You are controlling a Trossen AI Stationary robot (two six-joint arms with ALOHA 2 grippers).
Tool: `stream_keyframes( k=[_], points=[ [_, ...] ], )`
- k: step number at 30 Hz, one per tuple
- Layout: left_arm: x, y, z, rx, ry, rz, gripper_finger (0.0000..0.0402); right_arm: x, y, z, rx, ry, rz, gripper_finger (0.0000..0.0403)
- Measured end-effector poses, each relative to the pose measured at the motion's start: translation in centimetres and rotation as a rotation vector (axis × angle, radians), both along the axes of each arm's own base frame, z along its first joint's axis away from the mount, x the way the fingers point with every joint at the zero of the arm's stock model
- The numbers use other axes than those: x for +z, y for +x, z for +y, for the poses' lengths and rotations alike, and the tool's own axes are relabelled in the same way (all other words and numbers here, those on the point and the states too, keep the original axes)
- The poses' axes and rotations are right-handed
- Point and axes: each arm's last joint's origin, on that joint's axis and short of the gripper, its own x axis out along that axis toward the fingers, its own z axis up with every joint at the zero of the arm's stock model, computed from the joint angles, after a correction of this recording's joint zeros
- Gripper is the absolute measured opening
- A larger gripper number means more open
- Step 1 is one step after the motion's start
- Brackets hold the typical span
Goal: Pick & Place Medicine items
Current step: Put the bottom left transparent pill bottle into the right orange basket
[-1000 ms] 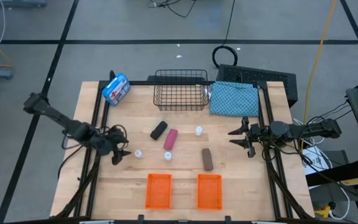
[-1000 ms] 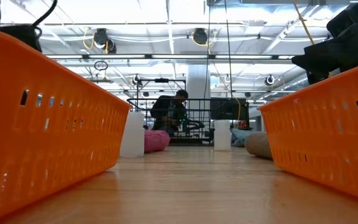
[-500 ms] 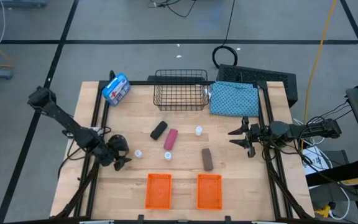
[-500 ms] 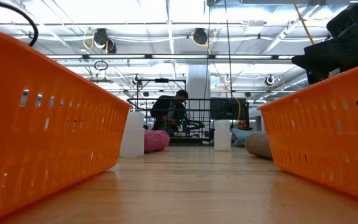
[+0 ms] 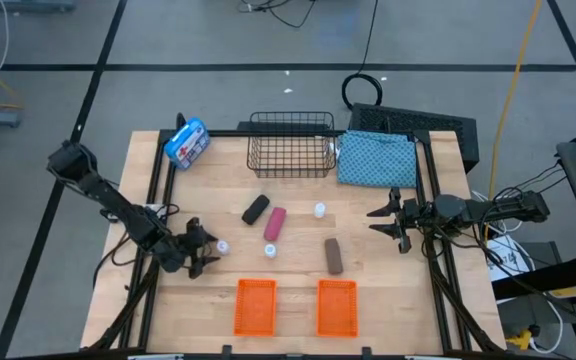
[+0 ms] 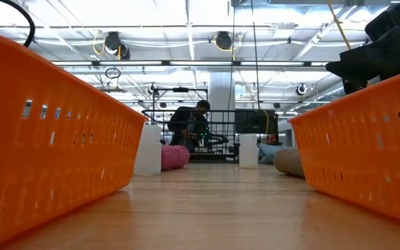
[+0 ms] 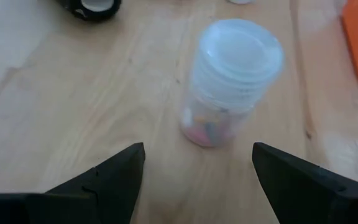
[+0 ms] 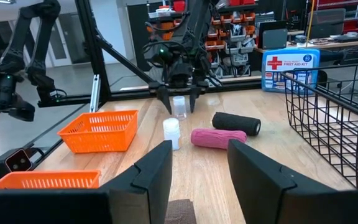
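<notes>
Three white bottles stand upright on the table: the left bottle [image 5: 223,246] [image 7: 232,81], the middle bottle [image 5: 271,250] and the far bottle [image 5: 320,210]. The black piece and pink piece lie flat between them, the brown piece to the right of all three. My left gripper [image 5: 206,258] [image 7: 197,180] is open and low over the table. Its fingers stand just short of the left bottle [image 8: 179,106] without touching it. My right gripper [image 5: 388,222] [image 8: 201,180] waits open at the table's right edge, pointing level.
Two orange baskets [image 5: 255,305] [image 5: 336,305] sit at the near edge. A wire basket [image 5: 290,145], a blue patterned cloth [image 5: 376,158] and a first-aid package [image 5: 186,142] line the far edge. A person shows in the room beyond the table [image 6: 189,125].
My left gripper has come down toward the table and shifted toward the left bottle, its arm lowering; the fingers stay open. Nothing on the table has moved.
</notes>
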Motion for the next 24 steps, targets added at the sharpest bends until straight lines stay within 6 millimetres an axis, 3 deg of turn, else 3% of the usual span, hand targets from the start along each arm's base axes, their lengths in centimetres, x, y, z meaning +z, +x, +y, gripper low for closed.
stream_keyframes(
  k=[24],
  points=[
    [-1.2,1.2,-0.8,-0.007,0.096,-0.068,0.0298,0.0,0.0,0.0,0.0,0.0,-0.001,0.0144]
  ],
)
